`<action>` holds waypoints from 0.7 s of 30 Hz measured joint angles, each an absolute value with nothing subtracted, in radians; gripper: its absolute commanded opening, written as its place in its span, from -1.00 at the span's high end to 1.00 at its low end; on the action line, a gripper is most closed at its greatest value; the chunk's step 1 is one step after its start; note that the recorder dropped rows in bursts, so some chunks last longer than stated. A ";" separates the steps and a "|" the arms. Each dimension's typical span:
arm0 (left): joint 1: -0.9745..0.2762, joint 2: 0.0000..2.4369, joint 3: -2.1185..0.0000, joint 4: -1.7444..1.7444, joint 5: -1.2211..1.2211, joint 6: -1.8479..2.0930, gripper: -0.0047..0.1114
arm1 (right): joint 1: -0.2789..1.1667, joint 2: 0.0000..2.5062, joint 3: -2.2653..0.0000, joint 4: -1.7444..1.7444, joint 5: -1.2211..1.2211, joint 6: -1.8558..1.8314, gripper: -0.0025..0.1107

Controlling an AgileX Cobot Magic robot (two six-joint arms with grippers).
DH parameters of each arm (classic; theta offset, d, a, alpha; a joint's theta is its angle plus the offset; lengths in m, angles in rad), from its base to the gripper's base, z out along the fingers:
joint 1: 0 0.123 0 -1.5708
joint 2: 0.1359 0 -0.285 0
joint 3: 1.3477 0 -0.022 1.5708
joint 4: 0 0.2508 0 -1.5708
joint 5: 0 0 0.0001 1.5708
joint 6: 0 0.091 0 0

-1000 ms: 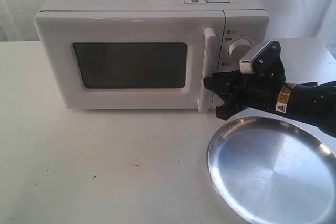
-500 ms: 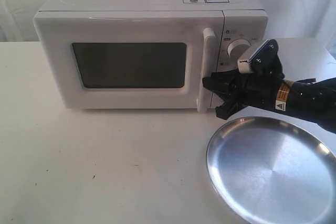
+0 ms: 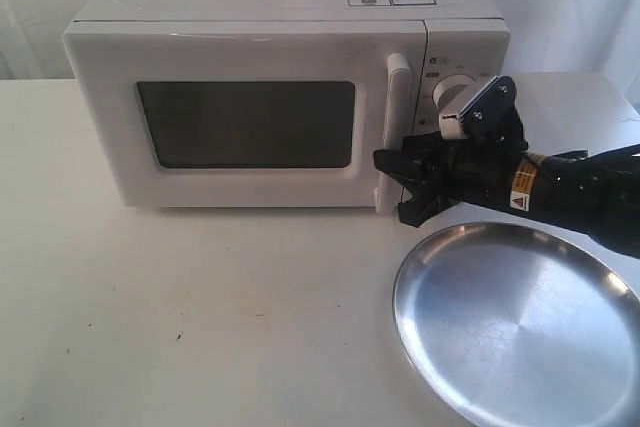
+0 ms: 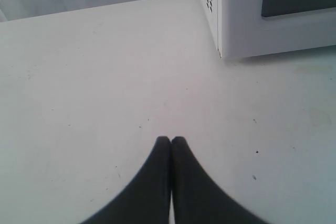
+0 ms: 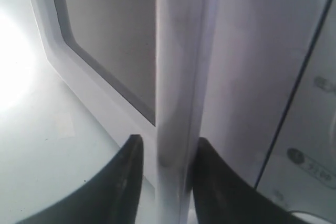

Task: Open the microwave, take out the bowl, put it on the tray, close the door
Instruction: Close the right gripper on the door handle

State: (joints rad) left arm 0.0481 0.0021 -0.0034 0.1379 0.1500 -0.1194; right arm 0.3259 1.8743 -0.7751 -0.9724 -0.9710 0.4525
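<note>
The right gripper (image 3: 393, 187) straddles the smooth white bar handle (image 3: 397, 107) of the closed door (image 3: 110, 127), its black fingers parted and not clamped. The shiny round steel tray (image 3: 520, 327) lies just beside it, in front of the boxy microwave (image 3: 300, 7). The left gripper (image 4: 171, 141) is pinched closed.

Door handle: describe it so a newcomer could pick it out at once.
Find the big white microwave. On its door, right of the dark window, stands a vertical white bar, the handle. Unlike the round knob beside it, it is long and straight.

A white table (image 3: 200, 327), perhaps a curtain (image 3: 560, 7) behind.
</note>
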 measured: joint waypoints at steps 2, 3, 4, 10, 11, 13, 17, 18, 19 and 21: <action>0.048 0.002 -0.003 0.138 0.150 -0.119 0.92 | 0.330 1.874 -0.776 -0.974 -0.969 0.453 0.43; 0.048 0.002 -0.003 0.138 0.150 -0.119 0.92 | 0.330 1.874 -0.776 -0.974 -0.969 0.453 0.44; 0.048 0.002 -0.003 0.138 0.150 -0.119 0.92 | 0.330 1.874 -0.776 -0.974 -0.969 0.453 0.48; 0.048 0.002 -0.003 0.138 0.150 -0.119 0.92 | 0.330 1.874 -0.780 -0.967 -0.959 0.453 0.96; 0.048 0.002 -0.003 0.138 0.150 -0.119 0.92 | 0.330 1.874 -0.780 -0.969 -0.959 0.453 0.96; 0.048 0.002 -0.003 0.138 0.150 -0.119 0.92 | 0.330 1.874 -0.780 -0.972 -0.959 0.453 0.96; 0.048 0.002 -0.003 0.138 0.150 -0.119 0.92 | 0.330 1.877 -0.782 -0.982 -0.965 0.454 0.96; 0.048 0.002 -0.003 0.138 0.150 -0.119 0.92 | 0.328 1.877 -0.782 -0.989 -0.968 0.460 0.96; 0.048 0.002 -0.003 0.138 0.150 -0.119 0.92 | 0.326 1.877 -0.782 -0.991 -0.972 0.467 0.96; 0.048 0.002 -0.003 0.138 0.150 -0.119 0.92 | 0.324 1.879 -0.782 -1.008 -0.976 0.483 0.96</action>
